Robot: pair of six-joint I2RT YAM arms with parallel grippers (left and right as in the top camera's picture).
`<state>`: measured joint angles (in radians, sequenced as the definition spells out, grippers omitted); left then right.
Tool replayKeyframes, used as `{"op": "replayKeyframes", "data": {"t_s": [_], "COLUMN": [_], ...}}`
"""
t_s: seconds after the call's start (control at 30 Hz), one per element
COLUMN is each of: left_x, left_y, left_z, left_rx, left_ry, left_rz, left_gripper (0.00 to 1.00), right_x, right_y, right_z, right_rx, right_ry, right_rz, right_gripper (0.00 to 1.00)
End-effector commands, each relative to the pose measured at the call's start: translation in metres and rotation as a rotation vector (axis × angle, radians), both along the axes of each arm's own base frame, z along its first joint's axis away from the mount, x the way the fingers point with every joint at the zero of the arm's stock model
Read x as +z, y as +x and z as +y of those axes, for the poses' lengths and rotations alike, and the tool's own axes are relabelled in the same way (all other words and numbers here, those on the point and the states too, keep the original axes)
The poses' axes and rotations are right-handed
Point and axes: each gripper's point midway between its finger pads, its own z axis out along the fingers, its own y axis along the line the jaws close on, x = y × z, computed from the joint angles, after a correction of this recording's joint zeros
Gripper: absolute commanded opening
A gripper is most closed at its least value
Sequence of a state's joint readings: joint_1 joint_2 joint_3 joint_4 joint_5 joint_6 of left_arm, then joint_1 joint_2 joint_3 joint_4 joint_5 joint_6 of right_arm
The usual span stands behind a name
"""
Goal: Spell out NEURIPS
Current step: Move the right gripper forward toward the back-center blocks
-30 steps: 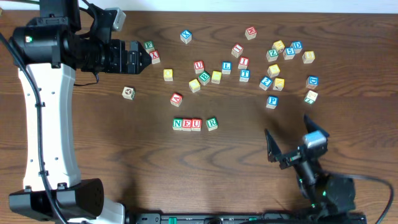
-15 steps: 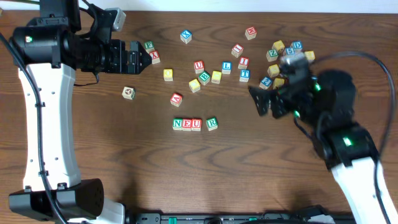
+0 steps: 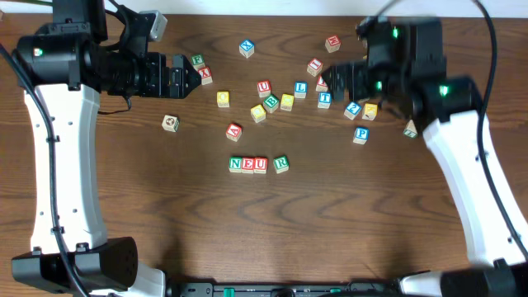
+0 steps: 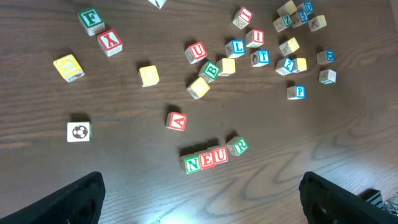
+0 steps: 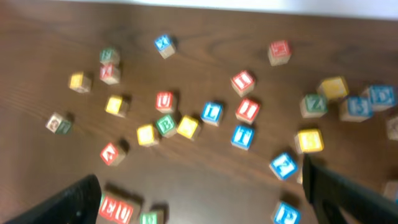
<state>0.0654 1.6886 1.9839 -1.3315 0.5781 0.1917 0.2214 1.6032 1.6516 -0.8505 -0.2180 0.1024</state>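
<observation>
Overhead: the N-E-U row (image 3: 248, 164) lies mid-table (image 3: 165, 231), and both arms' jaws stand spread wide, holding nothing.
The row's long axis runs left to right. Its three cubes touch and their letters read upright. The R cube (image 3: 281, 163) sits just beside the row's right end, slightly turned, with a small gap between. The P cube (image 3: 360, 134) and I cube (image 5: 247, 111) lie apart among the scattered cubes. The right gripper (image 3: 334, 81) hovers over that cluster, and the left gripper (image 3: 191, 76) hangs at the far left.
</observation>
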Motion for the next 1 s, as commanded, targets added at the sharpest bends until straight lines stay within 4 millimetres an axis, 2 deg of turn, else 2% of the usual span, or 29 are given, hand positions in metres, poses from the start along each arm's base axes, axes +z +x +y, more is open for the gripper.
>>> {"op": "replayKeyframes", "data": {"t_s": [0.0,0.27,0.4,0.47,0.63,0.67,0.97], "left_x": [0.008,0.008,0.008,0.008,0.008,0.008,0.008], "left_y": [-0.001,-0.001,-0.001,-0.001,-0.001,-0.001,-0.001], "left_z": [0.0,0.0,0.0,0.0,0.0,0.0,0.0], "left_rx": [-0.012,-0.012,-0.012,-0.012,-0.012,-0.011,-0.011], "left_ry": [0.0,0.0,0.0,0.0,0.0,-0.001,-0.001], "left_rz": [-0.029,-0.028,-0.028,-0.028,-0.028,-0.028,-0.028], "left_gripper": [0.98,0.98,0.98,0.98,0.98,0.98,0.98], "right_x": [-0.001,-0.018,-0.04,-0.061,-0.097,-0.11,-0.146], "right_y": [0.03,0.068,0.081,0.086,0.094,0.095,0.095], "right_z": [-0.01,0.002,0.002,-0.001,-0.006,-0.005,0.007], "right_rx": [-0.14,-0.152,-0.194,-0.247,-0.336,-0.36,-0.425], "right_ry": [-0.006,-0.019,-0.037,-0.051,-0.062,-0.062,-0.1], "right_rz": [0.06,0.153,0.202,0.243,0.317,0.347,0.402], "right_gripper": [0.99,0.99,0.99,0.99,0.99,0.99,0.96]}}
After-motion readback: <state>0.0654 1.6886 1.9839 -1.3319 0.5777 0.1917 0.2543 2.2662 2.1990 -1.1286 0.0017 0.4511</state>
